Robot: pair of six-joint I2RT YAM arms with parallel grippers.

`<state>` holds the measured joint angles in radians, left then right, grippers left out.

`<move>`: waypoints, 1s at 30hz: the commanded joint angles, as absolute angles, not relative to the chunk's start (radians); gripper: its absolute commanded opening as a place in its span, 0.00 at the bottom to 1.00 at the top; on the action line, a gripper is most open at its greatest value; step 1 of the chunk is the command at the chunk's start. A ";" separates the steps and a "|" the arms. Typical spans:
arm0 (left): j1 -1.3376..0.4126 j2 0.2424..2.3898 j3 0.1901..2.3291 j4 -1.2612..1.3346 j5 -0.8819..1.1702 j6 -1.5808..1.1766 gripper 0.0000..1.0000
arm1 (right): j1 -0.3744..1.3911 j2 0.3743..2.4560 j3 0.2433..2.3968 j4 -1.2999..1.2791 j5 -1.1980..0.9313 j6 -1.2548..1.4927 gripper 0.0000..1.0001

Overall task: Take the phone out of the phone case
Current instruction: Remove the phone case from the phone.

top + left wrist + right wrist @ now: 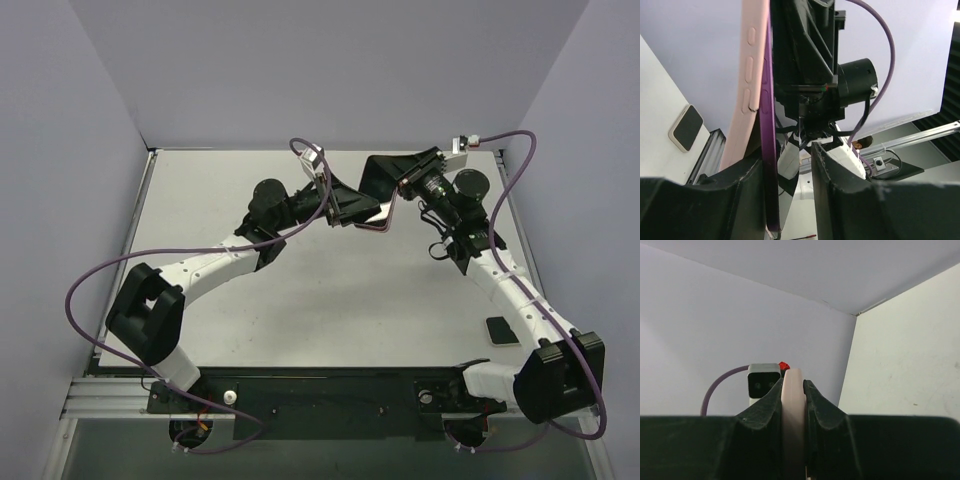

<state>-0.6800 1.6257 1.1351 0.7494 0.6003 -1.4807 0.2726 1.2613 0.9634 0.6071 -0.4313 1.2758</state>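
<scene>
My left gripper [786, 152] stands spread around the edge of the purple phone [768, 125], one finger close against it and the other apart. The phone lies against the pink phone case [747, 75], both on edge in the air over the desk [330, 300]. My right gripper [793, 385] pinches the phone case's rim.

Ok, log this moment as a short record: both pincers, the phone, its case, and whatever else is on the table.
left pincer: fingers either side of the phone's edge; grip unclear
right pincer: shut on the case rim
case: pink, held above the table between both arms
phone: purple edge right against the case; whether it is fully seated cannot be told
pad: small, dark, light-rimmed, flat on the table beside the right arm
</scene>
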 commanded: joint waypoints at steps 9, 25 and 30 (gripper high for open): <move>-0.677 1.626 1.206 0.891 0.586 -1.488 0.04 | 0.324 1.243 0.991 0.680 -0.601 1.218 0.00; -0.618 1.577 1.152 0.999 0.635 -1.601 0.00 | 0.163 1.149 0.913 0.719 -0.925 1.168 0.70; -0.600 1.554 1.131 0.999 0.624 -1.620 0.00 | 0.164 1.071 0.838 0.749 -0.910 1.117 0.71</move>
